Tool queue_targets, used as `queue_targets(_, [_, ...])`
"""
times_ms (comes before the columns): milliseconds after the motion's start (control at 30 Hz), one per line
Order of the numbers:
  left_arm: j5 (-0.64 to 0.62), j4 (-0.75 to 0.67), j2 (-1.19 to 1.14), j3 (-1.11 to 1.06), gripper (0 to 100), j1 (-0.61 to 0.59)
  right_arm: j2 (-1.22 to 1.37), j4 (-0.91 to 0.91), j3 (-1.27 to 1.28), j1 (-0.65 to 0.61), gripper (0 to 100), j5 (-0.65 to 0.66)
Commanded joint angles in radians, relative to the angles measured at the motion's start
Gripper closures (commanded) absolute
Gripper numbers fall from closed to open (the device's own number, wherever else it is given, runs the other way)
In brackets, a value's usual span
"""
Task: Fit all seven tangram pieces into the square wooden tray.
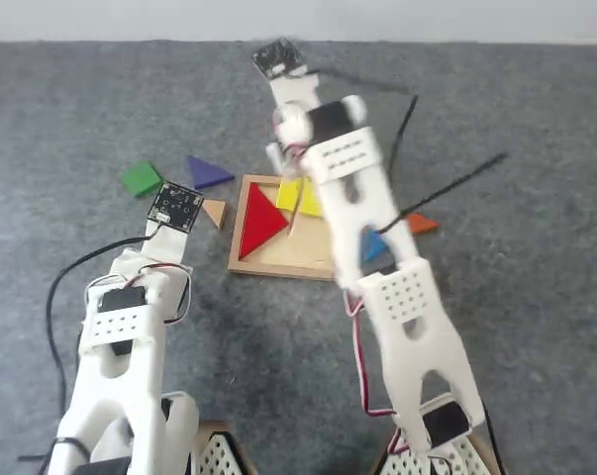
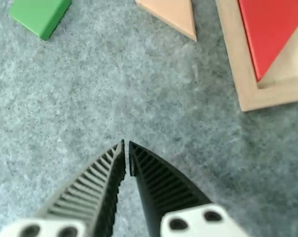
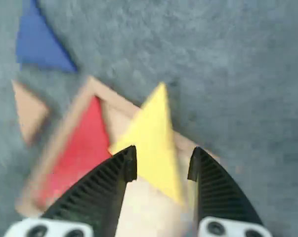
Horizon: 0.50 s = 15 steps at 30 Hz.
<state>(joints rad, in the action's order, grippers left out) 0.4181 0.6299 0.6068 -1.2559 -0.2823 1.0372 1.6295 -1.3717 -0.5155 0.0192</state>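
**Seating the yellow triangle beside the red one**

Treat the step in hand, by the look of things, as settling the yellow triangle point(image 3: 156, 138), which lies at the far side of the square wooden tray point(image 1: 273, 267) with one corner over the tray's far rim. Start from the right end effector point(image 3: 163, 150) as it is: released, jaws spread to either side of that triangle, above the tray's far half. Close gently on two opposite edges and lift just enough to clear the rim. Turn until one edge runs along the red triangle point(image 1: 261, 224) seated in the tray's left half, then lower flat. Avoid nudging the red piece or dragging the tray over the worktop point(image 1: 516, 327). Leave the left end effector point(image 2: 126, 144) clenched on nothing, just off the tray's near-left corner.

Cannot tell whether either finger touches the yellow triangle, nor whether it lies flat or tilted. Cannot judge the tray's right half from above, covered as it is by the right arm. Note a blue piece point(image 1: 375, 245) and an orange piece point(image 1: 423, 225) just right of the tray, both cut off in outline. Count also, left of the tray, a green square point(image 1: 142, 179), a blue triangle point(image 1: 209, 173) and a tan triangle point(image 1: 215, 212).
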Motion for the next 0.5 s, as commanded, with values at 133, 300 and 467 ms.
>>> queue_targets(133, [0.011, -0.017, 0.032, 0.005, 98, 0.006, 0.231, -0.357, -0.043, -0.045, 81.1, -0.393])
queue_targets(300, [0.011, -0.017, 0.032, 0.005, 98, 0.006, 0.263, -0.317, -0.109, -0.064, 81.2, -0.233])
queue_targets(467, [0.011, -0.017, 0.032, 0.005, 98, 0.006, 0.268, -0.236, -0.109, -0.065, 81.2, -0.078])
